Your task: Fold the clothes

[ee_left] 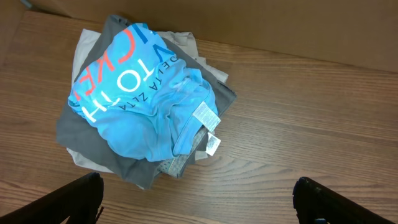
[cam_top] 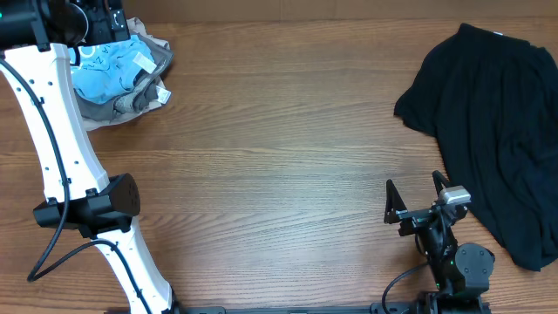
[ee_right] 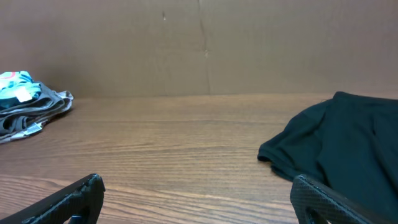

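A pile of folded clothes point(cam_top: 118, 74) sits at the table's far left, a light blue printed shirt point(ee_left: 146, 93) on top of grey and white garments. A black garment point(cam_top: 497, 122) lies spread and unfolded at the right; it also shows in the right wrist view point(ee_right: 342, 146). My left gripper point(ee_left: 198, 199) is open and empty, hovering above the pile. My right gripper point(cam_top: 413, 199) is open and empty, low near the front edge, left of the black garment; its jaws point(ee_right: 199, 199) hold nothing.
The wooden table point(cam_top: 279, 157) stretches between the pile and the black garment. A brown wall point(ee_right: 199, 43) stands behind the table's far edge. The left arm's white links point(cam_top: 61, 148) reach along the left side.
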